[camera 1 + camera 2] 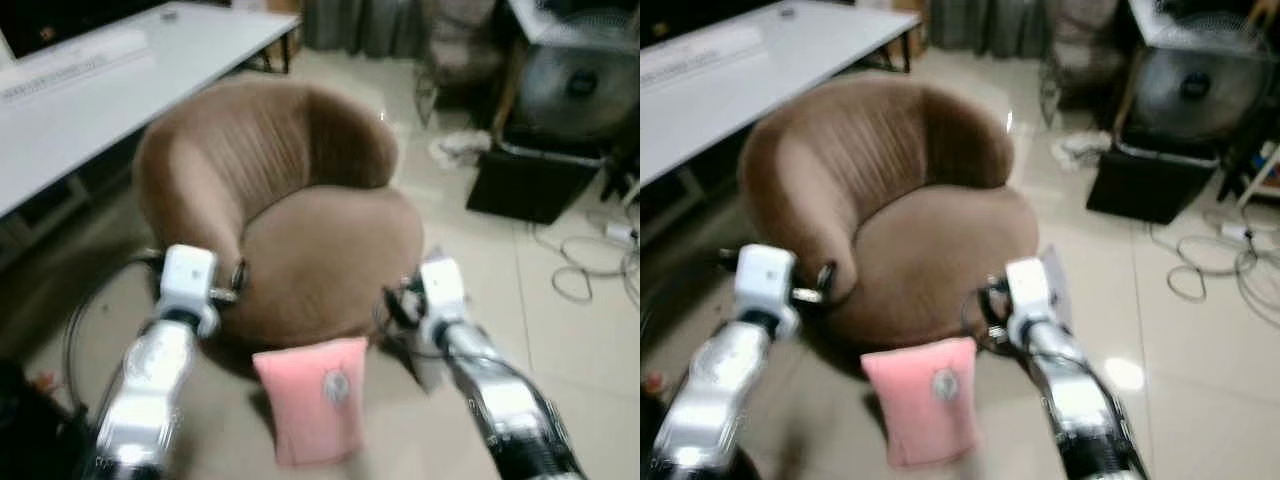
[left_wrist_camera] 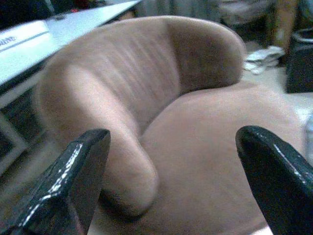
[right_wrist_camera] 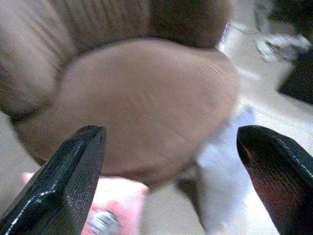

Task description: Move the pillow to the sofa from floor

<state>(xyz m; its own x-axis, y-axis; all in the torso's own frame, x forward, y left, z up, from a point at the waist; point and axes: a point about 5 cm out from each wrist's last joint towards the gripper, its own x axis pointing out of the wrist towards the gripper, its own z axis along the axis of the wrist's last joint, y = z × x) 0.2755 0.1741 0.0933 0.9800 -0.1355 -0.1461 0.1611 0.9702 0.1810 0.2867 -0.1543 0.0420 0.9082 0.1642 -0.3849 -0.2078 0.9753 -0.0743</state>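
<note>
A pink pillow point(image 1: 312, 397) with a small round emblem stands on the floor, leaning against the front of the round brown sofa chair point(image 1: 330, 255). My left gripper point(image 2: 171, 181) is raised at the chair's left arm, wide open, with nothing between its fingers. My right gripper point(image 3: 171, 181) is at the chair's right front edge, also wide open and empty; the pillow point(image 3: 117, 205) lies below it. Both silver arms flank the pillow, one on each side.
A white table point(image 1: 90, 100) runs along the left. A black box point(image 1: 530, 185), a fan point(image 1: 575, 85) and loose cables point(image 1: 590, 265) sit at the right on the tiled floor. A white cloth point(image 1: 460, 148) lies behind the chair.
</note>
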